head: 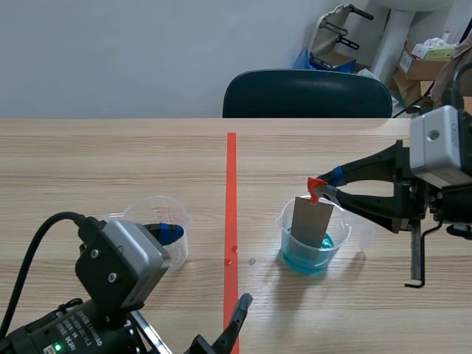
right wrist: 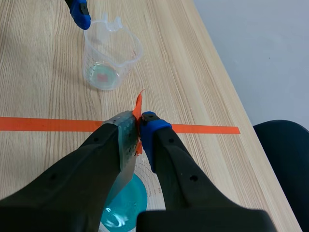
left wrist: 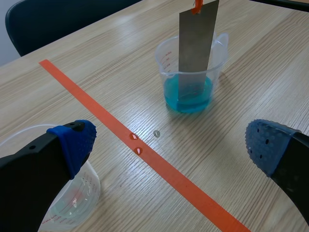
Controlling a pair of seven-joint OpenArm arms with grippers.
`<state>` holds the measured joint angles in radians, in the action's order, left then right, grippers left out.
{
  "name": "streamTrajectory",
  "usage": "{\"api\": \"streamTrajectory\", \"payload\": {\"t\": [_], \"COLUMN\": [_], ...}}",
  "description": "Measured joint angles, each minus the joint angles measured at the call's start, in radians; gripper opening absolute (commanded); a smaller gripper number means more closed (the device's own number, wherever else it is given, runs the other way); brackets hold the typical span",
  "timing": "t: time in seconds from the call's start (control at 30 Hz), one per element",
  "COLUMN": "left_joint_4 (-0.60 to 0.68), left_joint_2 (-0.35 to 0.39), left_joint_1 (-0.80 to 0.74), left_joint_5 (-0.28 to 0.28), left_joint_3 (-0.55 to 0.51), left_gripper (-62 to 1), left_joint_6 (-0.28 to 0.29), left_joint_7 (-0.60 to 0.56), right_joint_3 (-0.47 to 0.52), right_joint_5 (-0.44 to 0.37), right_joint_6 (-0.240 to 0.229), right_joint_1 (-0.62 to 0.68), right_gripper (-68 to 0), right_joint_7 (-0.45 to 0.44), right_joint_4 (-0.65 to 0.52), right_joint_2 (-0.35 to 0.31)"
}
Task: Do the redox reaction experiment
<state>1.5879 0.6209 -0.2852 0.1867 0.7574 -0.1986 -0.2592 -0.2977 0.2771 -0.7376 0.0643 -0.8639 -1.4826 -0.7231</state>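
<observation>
Beaker (left wrist: 219,54) bears red graduation marks (left wrist: 168,57), figures illegible.

Grey plate (head: 311,221) stands upright in blue-liquid beaker (head: 337,247).

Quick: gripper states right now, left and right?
Left gripper: open, holding nothing.
Right gripper: shut on the metal strip, which stands in the beaker of blue liquid.

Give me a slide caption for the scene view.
Right gripper holds a grey metal strip dipped in a beaker of blue liquid; second beaker across the tape line.
</observation>
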Motion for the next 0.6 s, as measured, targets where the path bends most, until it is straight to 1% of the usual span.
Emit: {"api": "streamTrajectory", "payload": {"t": [0.6], "left_joint_4": [0.0], "left_joint_2": [0.0], "left_joint_1": [0.0], "left_joint_5": [0.0], "left_joint_3": [0.0], "left_gripper": [1.4], "left_joint_6": [0.0], "left_joint_7": [0.0], "right_joint_3": [0.0], "right_joint_5": [0.004], "right_joint_6": [0.0], "right_joint_1": [0.0], "right_gripper": [-66.7], "right_joint_7": [-0.011], "right_joint_4": [0.0], "right_joint_2": [0.0]}}
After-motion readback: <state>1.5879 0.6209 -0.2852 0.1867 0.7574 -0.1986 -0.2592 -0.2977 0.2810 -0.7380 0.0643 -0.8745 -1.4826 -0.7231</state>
